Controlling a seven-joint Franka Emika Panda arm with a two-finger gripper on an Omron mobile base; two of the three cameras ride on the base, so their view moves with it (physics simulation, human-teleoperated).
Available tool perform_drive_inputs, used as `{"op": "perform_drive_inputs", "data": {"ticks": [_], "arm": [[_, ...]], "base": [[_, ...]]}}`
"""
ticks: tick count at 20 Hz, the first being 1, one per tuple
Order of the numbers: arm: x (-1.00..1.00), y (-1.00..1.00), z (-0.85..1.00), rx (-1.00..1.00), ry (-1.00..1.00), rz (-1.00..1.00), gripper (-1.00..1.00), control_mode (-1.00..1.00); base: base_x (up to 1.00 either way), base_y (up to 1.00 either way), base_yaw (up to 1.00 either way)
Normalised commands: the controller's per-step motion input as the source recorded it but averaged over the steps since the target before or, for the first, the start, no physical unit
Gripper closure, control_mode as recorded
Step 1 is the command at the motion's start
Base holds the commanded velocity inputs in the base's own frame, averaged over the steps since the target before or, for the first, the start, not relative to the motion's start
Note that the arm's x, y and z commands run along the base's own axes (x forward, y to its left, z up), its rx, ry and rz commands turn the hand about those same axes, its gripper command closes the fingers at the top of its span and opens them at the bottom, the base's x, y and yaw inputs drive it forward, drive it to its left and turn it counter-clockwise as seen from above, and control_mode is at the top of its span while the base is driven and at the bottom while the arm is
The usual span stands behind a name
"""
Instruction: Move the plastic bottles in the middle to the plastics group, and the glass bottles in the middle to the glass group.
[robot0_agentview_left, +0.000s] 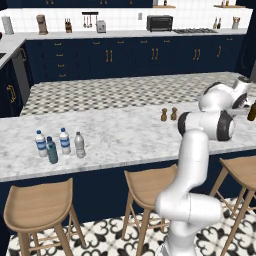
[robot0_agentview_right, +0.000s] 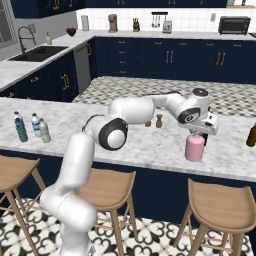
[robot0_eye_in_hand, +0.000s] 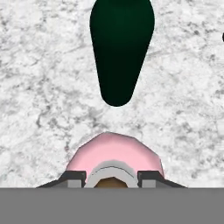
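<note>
My gripper (robot0_agentview_right: 196, 132) points down over the squat pink bottle (robot0_agentview_right: 194, 147) at the right end of the marble counter. In the hand view its fingertips (robot0_eye_in_hand: 74, 177) press both sides of the pink bottle's (robot0_eye_in_hand: 114, 153) narrow neck, so my gripper (robot0_eye_in_hand: 111, 178) is shut on it. The bottle's base is at or just above the counter. The dark green wine bottle (robot0_eye_in_hand: 121, 48) stands close beyond it. An amber-brown bottle (robot0_agentview_right: 251, 135) stands further right. Several small water bottles stand together at the counter's left end, among them a blue-labelled one (robot0_agentview_left: 41, 143), a teal one (robot0_agentview_left: 52, 150) and a plain greyish one (robot0_agentview_left: 79, 145).
Two small brown shakers (robot0_agentview_left: 164, 115) (robot0_agentview_left: 173, 114) stand mid-counter, behind my arm. Wooden stools (robot0_agentview_left: 37, 200) line the counter's near edge. Bare marble (robot0_agentview_left: 120, 135) lies between the water bottles and the shakers.
</note>
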Motion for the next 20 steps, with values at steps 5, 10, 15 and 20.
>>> {"op": "perform_drive_inputs", "data": {"ticks": [5,10,15,20], "arm": [[0.21,-0.82,0.01,0.0,-0.01,0.0,1.0,-1.0],[0.36,-0.54,0.0,0.0,-0.01,0.0,1.0,-1.0],[-0.07,-0.06,-0.01,-0.06,-0.18,0.0,1.0,-1.0],[-0.62,0.24,-0.01,-0.14,-0.3,0.0,1.0,-1.0]], "base": [[0.0,0.0,0.0],[0.0,0.0,0.0],[0.0,0.0,0.0],[0.0,0.0,0.0]]}}
